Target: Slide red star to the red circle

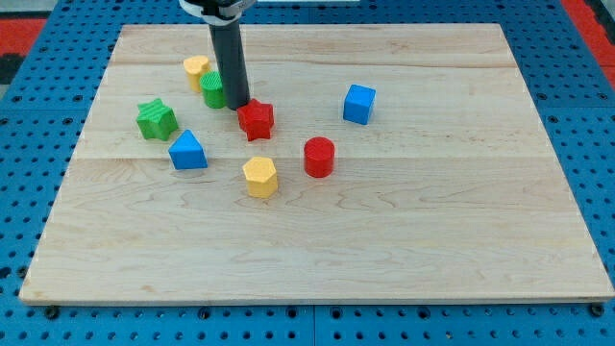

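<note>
We work on a wooden board (404,250), most of it bare to the right and near. The rod carries no jaws, so it grips nothing; it only pushes. My tip (237,107) sits just left and slightly far of the red star (256,119), touching or nearly so. The red circle (319,157) lies right and nearer from the star, so tip, star and circle fall roughly on one line, which we judge favours a straight push toward the near right. The lane between them looks open. The yellow hexagon (259,177) sits near, left of that lane; the blue cube (358,104) lies far right of it. Behind the rod stand a green block (212,89) and a yellow block (196,69).
</note>
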Motion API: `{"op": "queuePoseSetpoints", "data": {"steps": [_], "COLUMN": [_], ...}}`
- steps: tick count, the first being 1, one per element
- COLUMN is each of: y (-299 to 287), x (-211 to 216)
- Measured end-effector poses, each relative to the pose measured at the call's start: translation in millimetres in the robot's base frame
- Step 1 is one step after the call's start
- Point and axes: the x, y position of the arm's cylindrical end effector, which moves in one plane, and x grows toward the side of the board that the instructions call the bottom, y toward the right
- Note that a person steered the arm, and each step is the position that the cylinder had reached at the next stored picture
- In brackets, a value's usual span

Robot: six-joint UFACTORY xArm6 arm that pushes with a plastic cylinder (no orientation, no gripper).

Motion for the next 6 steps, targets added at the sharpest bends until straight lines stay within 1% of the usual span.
{"op": "queuePoseSetpoints", "data": {"steps": [1, 2, 3, 4, 5, 6], "y": [37.5, -12.1, -48.2, -44.2, -23.6, -9.3], "x": [-41.2, -36.3, 18.7, 40.6, 37.2, 0.1]}}
